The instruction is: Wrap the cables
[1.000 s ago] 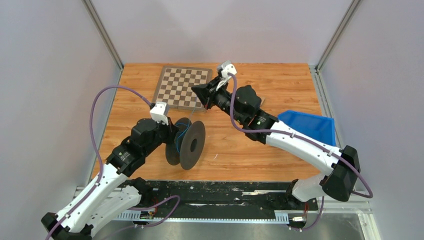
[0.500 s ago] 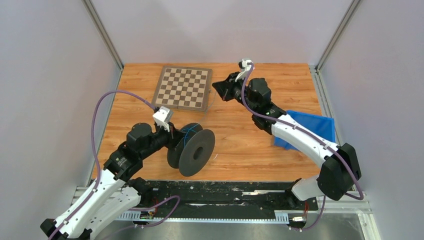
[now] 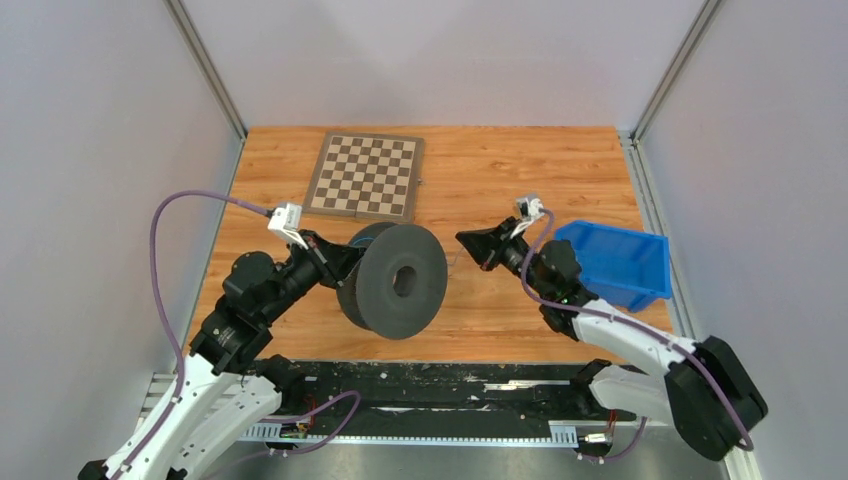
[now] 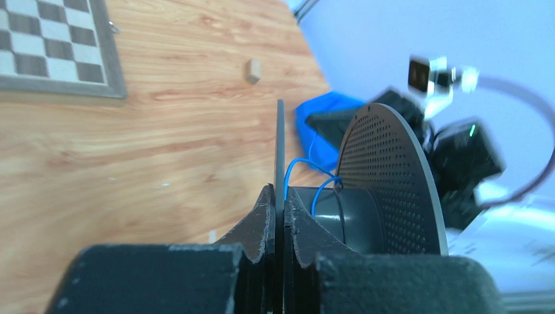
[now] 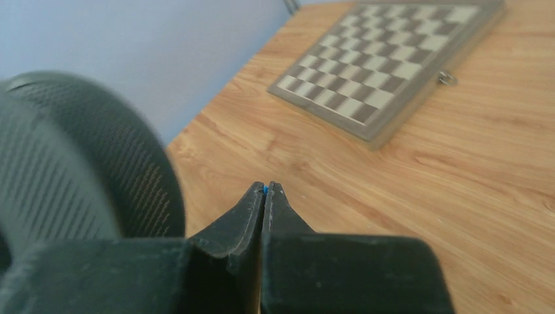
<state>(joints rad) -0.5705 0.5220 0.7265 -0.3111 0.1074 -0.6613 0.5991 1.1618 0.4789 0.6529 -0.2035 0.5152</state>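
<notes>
A dark grey spool [image 3: 395, 280] is held tilted above the table, its flat face towards the top camera. My left gripper [image 3: 343, 263] is shut on the rim of one flange [image 4: 280, 140], which runs edge-on between the jaws. A thin blue cable [image 4: 296, 171] loops onto the hub [image 4: 347, 216] between the flanges. My right gripper [image 3: 466, 243] sits just right of the spool, shut on the blue tip of the cable [image 5: 265, 188]. The cable between the gripper and the spool shows as a faint thin line in the top view. The spool shows blurred at the left of the right wrist view [image 5: 78, 163].
A chessboard [image 3: 365, 176] lies at the back left, also in the right wrist view [image 5: 393, 52]. A blue bin [image 3: 615, 262] stands at the right, beside the right arm. A small wooden block [image 4: 253, 70] lies on the table. Grey walls enclose three sides.
My right gripper has swung from beside the chessboard at the back to the near right of the spool. My left arm has lifted and turned the spool, face towards the camera.
</notes>
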